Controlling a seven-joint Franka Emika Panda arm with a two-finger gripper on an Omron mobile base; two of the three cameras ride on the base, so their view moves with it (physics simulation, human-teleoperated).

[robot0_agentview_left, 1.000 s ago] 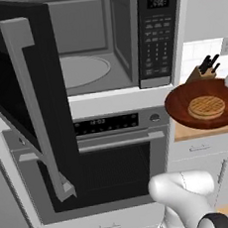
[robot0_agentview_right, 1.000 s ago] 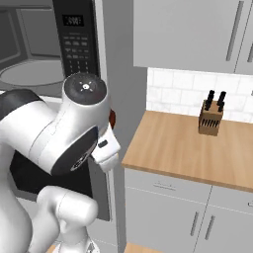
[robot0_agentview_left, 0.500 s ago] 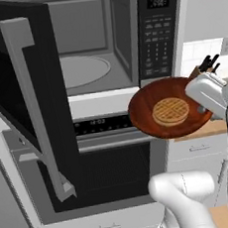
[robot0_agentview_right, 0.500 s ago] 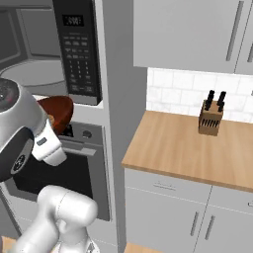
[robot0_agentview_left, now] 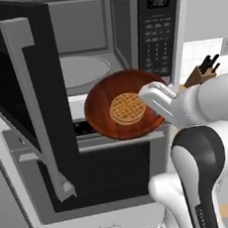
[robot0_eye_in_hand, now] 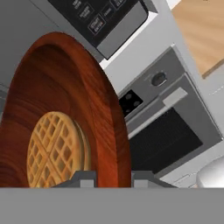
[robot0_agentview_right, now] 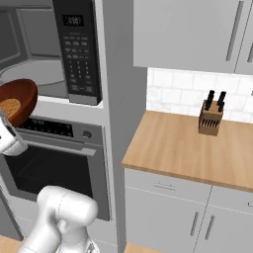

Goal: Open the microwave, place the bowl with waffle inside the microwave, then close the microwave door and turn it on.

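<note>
The microwave (robot0_agentview_left: 103, 42) is built into a tall grey cabinet column, above a silver oven (robot0_agentview_left: 107, 176) with a dark glass front. The microwave door (robot0_agentview_left: 19, 96) stands swung open to the left, its long grey bar handle (robot0_agentview_left: 36, 114) running down its face. Inside, the grey cavity holds a round glass turntable (robot0_agentview_left: 79, 70). The keypad panel (robot0_agentview_left: 158, 31) with a small display sits on the right side of the microwave front.

The gripper (robot0_eye_in_hand: 107, 177) holds the bowl (robot0_agentview_left: 127, 104) by its rim: in the hand view the two fingertips (robot0_eye_in_hand: 83, 178) stand one on each side of the bowl wall, jaws closed onto it at a narrow gap. The bowl is reddish-brown with wood grain and carries a round golden waffle (robot0_agentview_left: 128, 108) at its centre. The bowl is in the air in front of the microwave's lower edge, above the oven's control strip and outside the cavity, tilted so that its inside faces the left base camera.

To the right of the cabinet column, a light wooden counter (robot0_agentview_right: 188, 148) runs over grey lower cabinets (robot0_agentview_right: 188, 217). A knife block (robot0_agentview_right: 211, 117) stands on the counter near the white tiled wall (robot0_agentview_right: 183, 91). Grey upper cabinets (robot0_agentview_right: 192, 34) hang above the counter.
</note>
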